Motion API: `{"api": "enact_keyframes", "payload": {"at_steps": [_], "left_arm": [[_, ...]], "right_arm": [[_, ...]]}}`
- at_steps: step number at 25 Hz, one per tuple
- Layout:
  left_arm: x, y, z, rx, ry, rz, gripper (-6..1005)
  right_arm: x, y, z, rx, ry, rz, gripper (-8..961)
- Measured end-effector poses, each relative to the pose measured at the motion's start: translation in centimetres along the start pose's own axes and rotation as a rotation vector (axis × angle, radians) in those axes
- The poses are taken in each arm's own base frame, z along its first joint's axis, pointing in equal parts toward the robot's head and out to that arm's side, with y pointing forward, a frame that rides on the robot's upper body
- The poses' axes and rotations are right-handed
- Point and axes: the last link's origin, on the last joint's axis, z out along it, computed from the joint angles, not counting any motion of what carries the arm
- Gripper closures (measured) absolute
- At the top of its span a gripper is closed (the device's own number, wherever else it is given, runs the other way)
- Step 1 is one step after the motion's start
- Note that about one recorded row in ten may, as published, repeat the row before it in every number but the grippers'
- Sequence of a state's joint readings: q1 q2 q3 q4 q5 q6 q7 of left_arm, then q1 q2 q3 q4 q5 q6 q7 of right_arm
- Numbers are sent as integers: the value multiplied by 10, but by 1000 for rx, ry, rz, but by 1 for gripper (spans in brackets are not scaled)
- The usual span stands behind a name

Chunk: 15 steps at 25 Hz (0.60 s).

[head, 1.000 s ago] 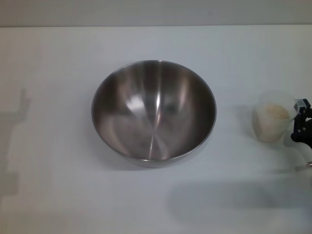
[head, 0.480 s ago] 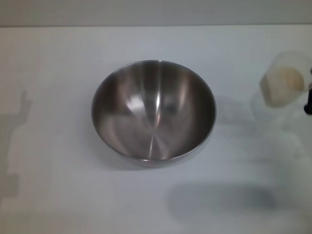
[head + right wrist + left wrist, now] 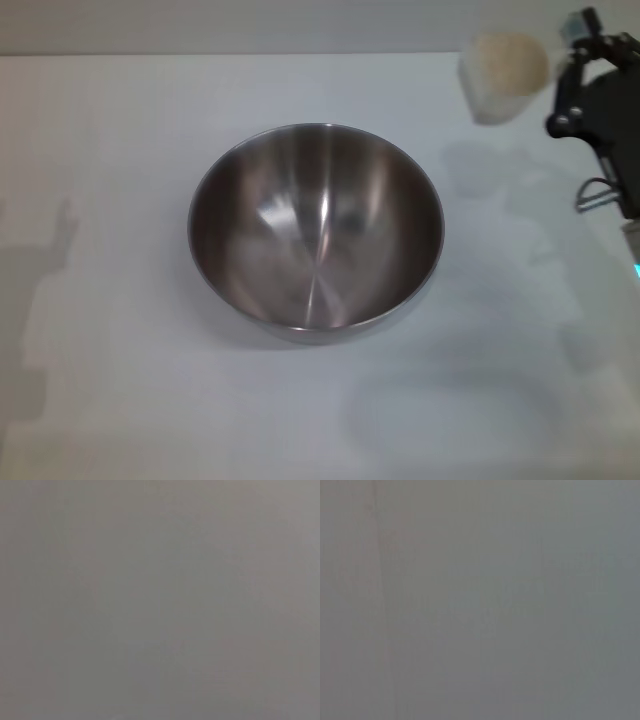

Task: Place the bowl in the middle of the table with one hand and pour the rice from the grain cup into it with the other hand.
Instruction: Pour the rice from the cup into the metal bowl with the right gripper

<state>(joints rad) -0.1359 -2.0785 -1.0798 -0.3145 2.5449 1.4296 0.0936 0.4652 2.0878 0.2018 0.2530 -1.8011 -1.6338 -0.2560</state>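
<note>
Above the table's [image 3: 120, 150] far right, the right gripper [image 3: 560, 75] clasped the rice-filled [image 3: 505, 58] grain cup [image 3: 503, 75] aloft, beyond the empty bowl [image 3: 315, 225].

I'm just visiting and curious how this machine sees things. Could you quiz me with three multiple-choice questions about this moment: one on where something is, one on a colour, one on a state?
1. Where is the grain cup?
A. Inside the bowl
B. Lifted near the table's far right, beside the right claw
C. At the table's left edge

2. What colour is the rice?
A. Off-white
B. Dark brown
C. Green

3. What state is the bowl in?
A. Full of rice
B. Upside down
C. Upright and empty

Answers: 1 B, the cup hangs beside the dark claw above the table. 2 A, the grains look pale. 3 C, its bare shiny interior shows.
</note>
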Motion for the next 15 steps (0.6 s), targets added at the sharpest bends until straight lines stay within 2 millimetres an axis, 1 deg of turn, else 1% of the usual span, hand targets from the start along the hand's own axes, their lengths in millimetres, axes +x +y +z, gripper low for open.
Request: {"api": "enact_keyframes", "payload": {"at_steps": [5, 10, 14, 15], "left_arm": [[-2, 2, -5, -18, -13, 3, 186], [-3, 3, -5, -21, -21, 3, 186], [-4, 3, -5, -23, -25, 2, 186], [-4, 3, -5, -23, -25, 2, 186]], "right_arm": [[-5, 23, 12, -69, -20, -206, 936], [-4, 46, 15, -138, -10, -471, 937], [-6, 67, 16, -202, -33, -748, 937], [-6, 67, 16, -202, -33, -748, 937]]}}
